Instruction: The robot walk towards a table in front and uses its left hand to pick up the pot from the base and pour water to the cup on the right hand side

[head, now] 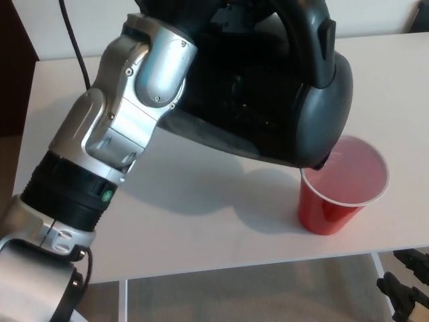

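A black pot (pixel 268 100) hangs tilted over the white table (pixel 201 221). Its spout end rests just above the left rim of a red cup (pixel 342 191). The cup stands upright near the table's front right and looks pinkish inside. My left hand (pixel 175 12) is shut on the pot at the top of the picture, mostly cut off by the frame edge. The silver left forearm (pixel 117 127) reaches up from the lower left. My right hand (pixel 407 290) shows as a dark shape at the bottom right corner, below the table edge and apart from the cup.
The table's front edge (pixel 221 268) runs across the lower part of the picture, with grey floor (pixel 255 298) beneath. A dark piece of furniture (pixel 12 80) stands at the far left. A black cable (pixel 75 47) crosses the table's back left.
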